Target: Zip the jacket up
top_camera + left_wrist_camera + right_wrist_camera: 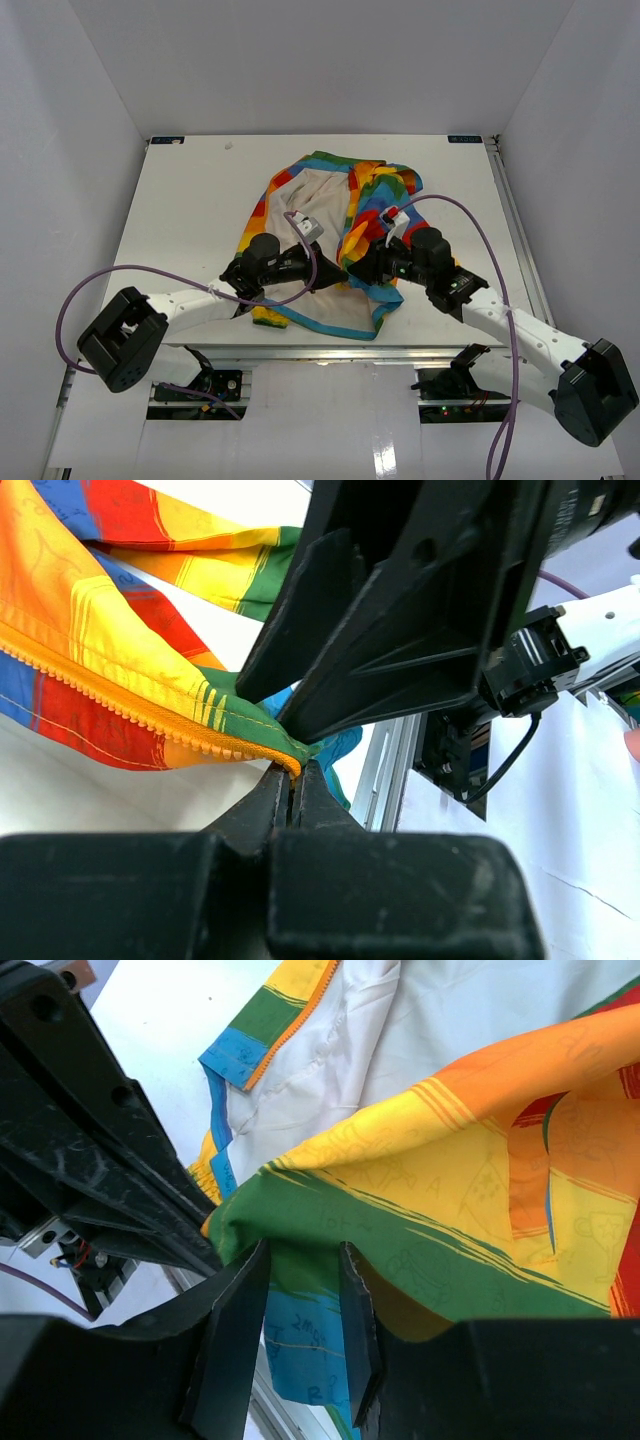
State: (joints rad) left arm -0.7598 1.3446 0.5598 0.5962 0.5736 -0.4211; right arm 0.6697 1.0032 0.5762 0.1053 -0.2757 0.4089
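Observation:
The jacket lies open on the table, cream lining up, rainbow stripes around its edges. Both grippers meet at the lower corner of its right front panel, which is raised off the table. My left gripper is shut on the bottom end of the orange zipper tape. Right beside it, my right gripper is part open around a bunched fold of green and blue fabric at the hem. The other panel's zipper edge lies flat, apart from this one.
The table's near edge with its aluminium rail runs just below the grippers. Purple cables loop over both arms. White walls enclose the table on three sides.

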